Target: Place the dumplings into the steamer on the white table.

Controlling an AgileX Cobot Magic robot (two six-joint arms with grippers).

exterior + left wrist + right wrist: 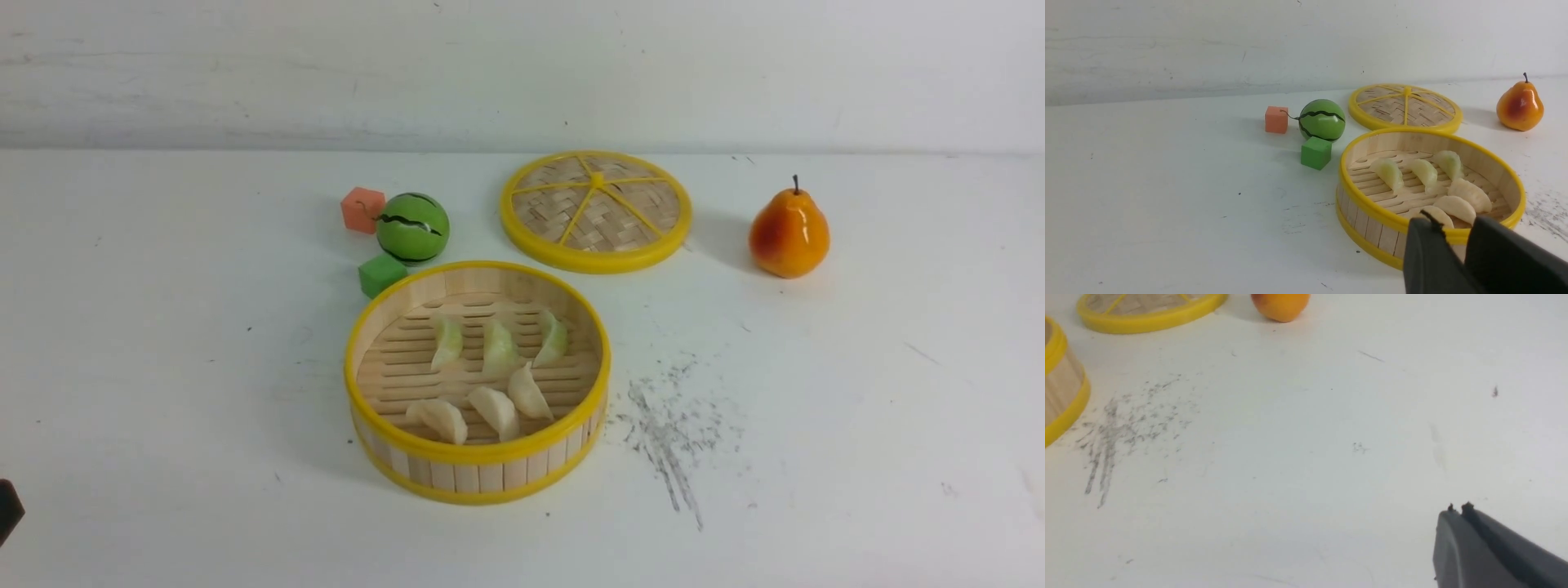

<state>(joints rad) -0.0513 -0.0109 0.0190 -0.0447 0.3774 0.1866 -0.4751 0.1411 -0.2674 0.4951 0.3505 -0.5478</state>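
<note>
The steamer [478, 384] stood on the white table [163, 367], a little left of the middle in the front view. All six dumplings [482, 371] lay inside it on the slatted floor. The three pale green ones made a row at the far side, and the three cream-white ones made a second row nearer to the robot, close to the near wall. None of them was outside the basket.

Behind the steamer, to the right, the flat woven lid [596, 210] lay on the table, apart from the basket. The green cube [381, 274] sat just beside the steamer's far left rim. Behind the cube was the small toy watermelon [412, 228], and the orange cube [362, 210] was just left of it. The toy pear [789, 233] stood upright, well apart on the right. A patch of grey scuff marks [669, 429] was on the table just to the right of the steamer.

The left gripper [1447, 228] was seen in the left wrist view, high above the table and short of the steamer. Its two dark fingers had a narrow gap between them and they held nothing. The right gripper [1458, 508] was over a bare part of the table, far from the steamer. Its fingertips seemed pressed together, though only a corner of it was in view.
</note>
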